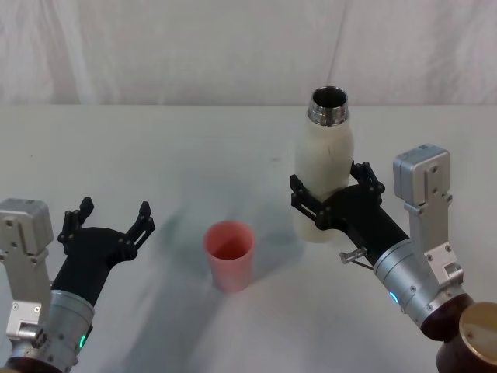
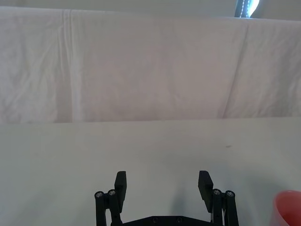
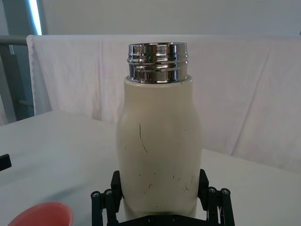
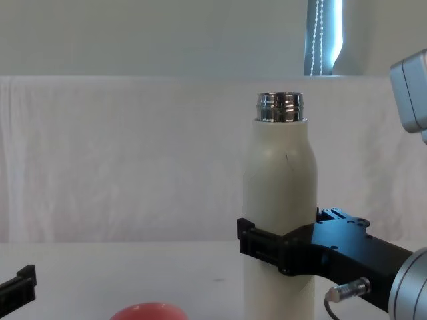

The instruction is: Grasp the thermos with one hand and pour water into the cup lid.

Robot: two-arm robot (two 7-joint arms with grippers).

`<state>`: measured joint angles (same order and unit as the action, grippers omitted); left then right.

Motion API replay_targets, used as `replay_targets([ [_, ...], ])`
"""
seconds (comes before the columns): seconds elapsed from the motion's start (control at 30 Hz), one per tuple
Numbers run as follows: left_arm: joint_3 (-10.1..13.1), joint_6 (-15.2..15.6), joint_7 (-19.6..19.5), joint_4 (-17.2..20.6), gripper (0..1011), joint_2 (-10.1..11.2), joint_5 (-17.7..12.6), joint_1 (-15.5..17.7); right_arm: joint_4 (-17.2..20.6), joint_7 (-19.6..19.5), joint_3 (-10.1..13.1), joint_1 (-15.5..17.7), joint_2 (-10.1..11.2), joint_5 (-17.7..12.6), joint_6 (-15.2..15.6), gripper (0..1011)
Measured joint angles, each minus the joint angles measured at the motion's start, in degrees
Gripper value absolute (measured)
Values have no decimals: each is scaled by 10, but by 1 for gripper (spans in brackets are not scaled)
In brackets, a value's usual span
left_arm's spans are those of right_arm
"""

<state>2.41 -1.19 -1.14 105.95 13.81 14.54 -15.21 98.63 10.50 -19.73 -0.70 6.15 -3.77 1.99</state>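
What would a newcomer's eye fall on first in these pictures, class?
First, the tall cream thermos, upright with its chrome neck uncapped, right of centre on the table with the right gripper closed around its lower body. Next, the pink cup lid standing open in the middle, and the left gripper open beside it.

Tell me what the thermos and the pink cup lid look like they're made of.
The thermos: likely metal, given its shiny chrome threaded neck; the body has a matte cream coating marked with thin dark scratches. The cup lid: probably plastic, smooth, evenly pink, with a thin rim and a slight gloss, though the material can't be confirmed.
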Motion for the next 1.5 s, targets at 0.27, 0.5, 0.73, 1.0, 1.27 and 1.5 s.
replay_targets([
  [0.27, 0, 0, 0, 0, 1001, 0, 0, 0, 0, 0, 0, 0, 0, 0, 0, 958],
  [0.5, 0, 0, 0, 0, 1001, 0, 0, 0, 0, 0, 0, 0, 0, 0, 0, 958],
  [0.73, 0, 0, 0, 0, 1001, 0, 0, 0, 0, 4, -1, -1, 4, 2, -1, 958],
  [1.0, 0, 0, 0, 0, 1001, 0, 0, 0, 7, 7, -17, -7, 32, 52, -1, 958],
  [1.27, 0, 0, 0, 0, 1001, 0, 0, 0, 13, -1, -48, -17, 63, 153, -2, 958],
  [1.5, 0, 0, 0, 0, 1001, 0, 0, 0, 13, -14, -68, -23, 73, 234, 0, 958],
])
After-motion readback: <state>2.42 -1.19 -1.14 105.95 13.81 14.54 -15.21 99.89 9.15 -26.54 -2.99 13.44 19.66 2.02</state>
